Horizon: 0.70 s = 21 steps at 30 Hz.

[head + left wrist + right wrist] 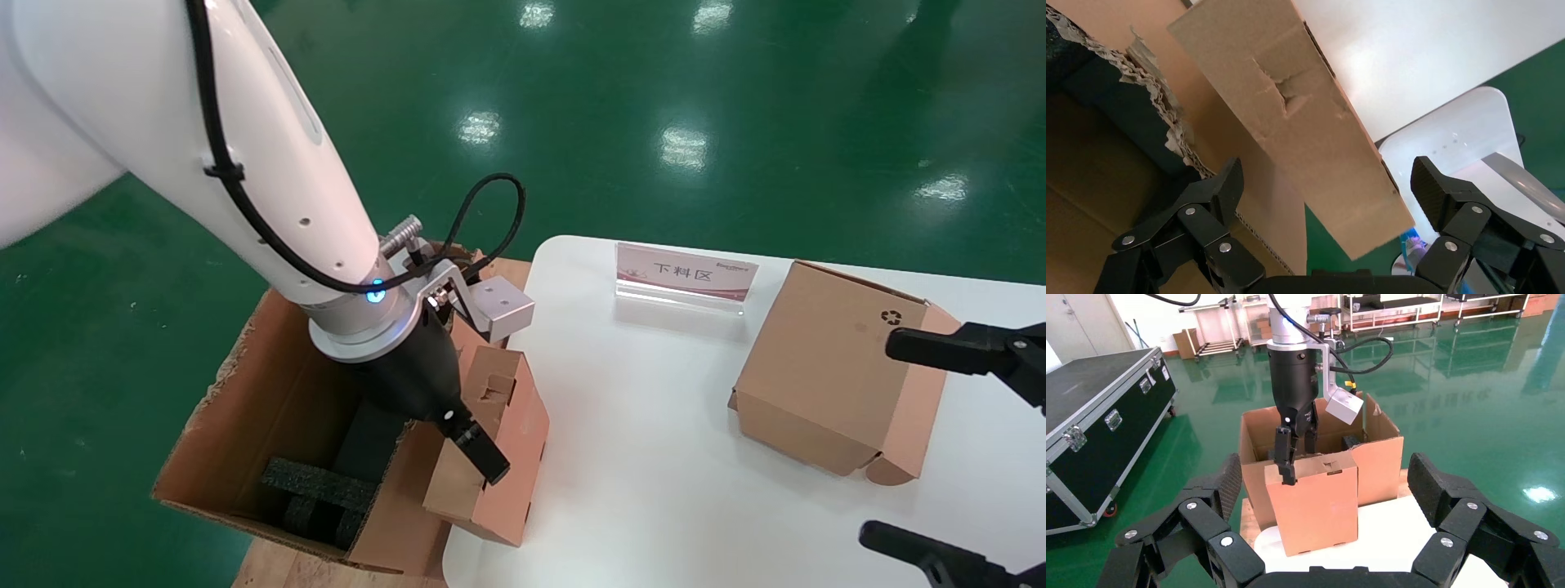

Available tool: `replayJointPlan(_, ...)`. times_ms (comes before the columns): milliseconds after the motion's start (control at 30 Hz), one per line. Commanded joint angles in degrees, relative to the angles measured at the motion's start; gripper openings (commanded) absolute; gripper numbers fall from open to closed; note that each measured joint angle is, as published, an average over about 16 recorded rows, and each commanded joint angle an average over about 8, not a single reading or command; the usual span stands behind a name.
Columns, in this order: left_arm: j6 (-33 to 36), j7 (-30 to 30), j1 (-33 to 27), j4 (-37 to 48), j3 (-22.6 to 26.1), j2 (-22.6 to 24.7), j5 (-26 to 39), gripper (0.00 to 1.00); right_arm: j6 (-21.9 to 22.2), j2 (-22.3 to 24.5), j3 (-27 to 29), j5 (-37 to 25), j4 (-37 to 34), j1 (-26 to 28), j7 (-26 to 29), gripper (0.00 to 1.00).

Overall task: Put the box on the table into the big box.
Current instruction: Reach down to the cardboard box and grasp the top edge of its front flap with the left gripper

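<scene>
The small plain brown box (523, 425) stands on end at the left edge of the white table (654, 457), slightly tilted, against the big box (270, 384). The big box sits off the table's left side, with ragged top edges and black foam blocks (319, 490) inside. My left gripper (470, 441) is open and straddles the small box's top edge, one finger on each side. In the left wrist view the box (1303, 92) lies between the spread fingers (1229, 184) with gaps. The right wrist view shows the same box (1315, 502). My right gripper (915, 445) is open at the table's right.
A wider brown box with a recycling symbol (825, 367) lies on the table's right part, beside my right gripper. An acrylic sign (685, 273) stands at the table's far edge. A black flight case (1095, 416) stands on the green floor left of the big box in the right wrist view.
</scene>
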Motion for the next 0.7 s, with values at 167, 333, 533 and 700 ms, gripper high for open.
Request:
replayJointPlan(167, -1.0, -1.9, 1.0, 0.0, 0.6, 0.7, 1.4, 1.00, 0.0, 0.0, 0.0, 0.0, 0.0, 0.0, 0.0, 1.00)
replayJointPlan(333, -1.9, -3.3, 1.8, 0.0, 1.1, 1.4, 2.6, 1.00, 0.0, 0.0, 0.0, 0.0, 0.0, 0.0, 0.0, 1.00)
replayJointPlan(533, -2.6, -4.5, 2.6, 0.0, 1.5, 2.1, 3.5, 0.69, 0.0, 0.0, 0.0, 0.0, 0.0, 0.0, 0.0, 1.00)
replayJointPlan(700, -2.9, -5.0, 3.0, 0.0, 1.7, 2.4, 3.9, 0.06, 0.0, 0.0, 0.0, 0.0, 0.0, 0.0, 0.0, 1.00)
